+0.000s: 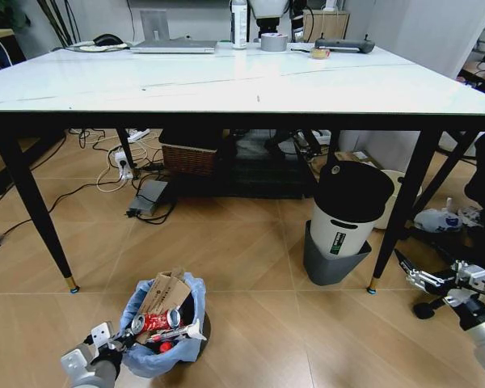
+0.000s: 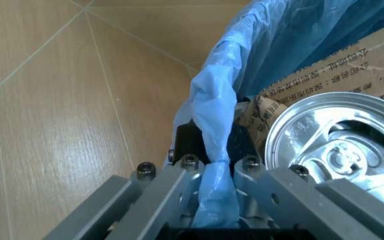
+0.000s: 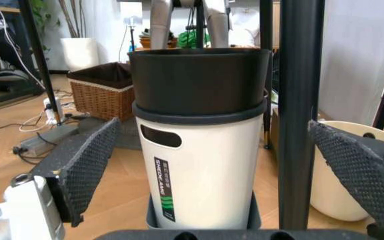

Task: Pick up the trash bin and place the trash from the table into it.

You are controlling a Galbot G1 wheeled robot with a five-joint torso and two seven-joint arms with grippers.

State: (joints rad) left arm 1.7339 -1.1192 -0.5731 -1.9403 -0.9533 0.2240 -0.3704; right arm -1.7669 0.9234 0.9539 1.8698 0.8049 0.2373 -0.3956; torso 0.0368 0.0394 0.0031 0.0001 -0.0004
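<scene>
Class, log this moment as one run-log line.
left gripper: shut on trash bin liner | right gripper: open, idle near floor | trash: in bin

Open right tool point(image 3: 212, 165), white cylinder with black top point(image 3: 202, 145) between fingers, table leg point(image 3: 301, 115), wicker basket point(image 3: 105, 90) behind

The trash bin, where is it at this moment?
In the head view the trash bin stands on the floor at lower left, before the table, with the left gripper shut on its bag rim.
</scene>
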